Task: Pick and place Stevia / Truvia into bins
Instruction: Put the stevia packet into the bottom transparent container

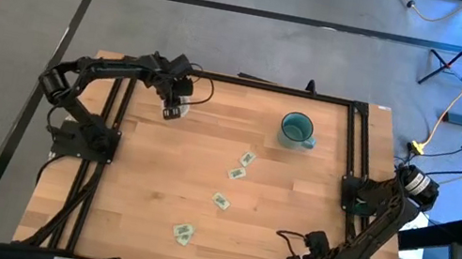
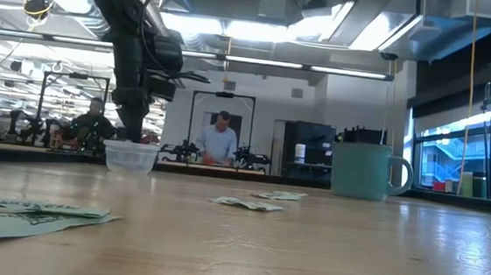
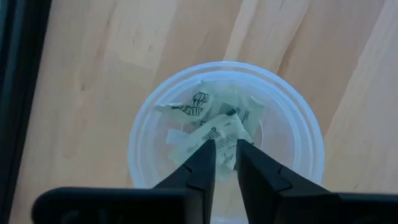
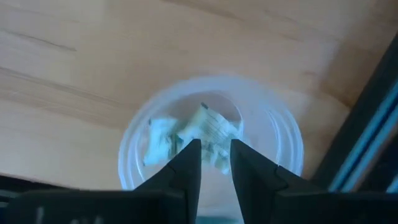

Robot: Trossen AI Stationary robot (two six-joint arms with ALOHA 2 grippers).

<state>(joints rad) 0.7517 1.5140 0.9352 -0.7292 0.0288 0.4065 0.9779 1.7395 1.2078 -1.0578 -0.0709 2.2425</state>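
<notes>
While the left gripper [image 3: 225,163] hangs over its clear cup [image 3: 155,124] to drop sachets [image 3: 214,127], jaws slightly parted, empty; right gripper [image 4: 216,163] likewise above its own cup [image 4: 134,146]; five sachets [image 1: 220,201] lie in front of the teal mug [image 1: 296,129].

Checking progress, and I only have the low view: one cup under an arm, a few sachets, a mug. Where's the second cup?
Observer: The second cup is at the table's edge on the right arm's side, directly under the right gripper.
Operator: Anything in the cup I can see?
Observer: Yes. The left wrist view shows several sachets piled in the first cup, with the left gripper just above them.
Operator: How many are loose?
Observer: The high view shows five loose sachets, strung across the middle of the table.
</notes>
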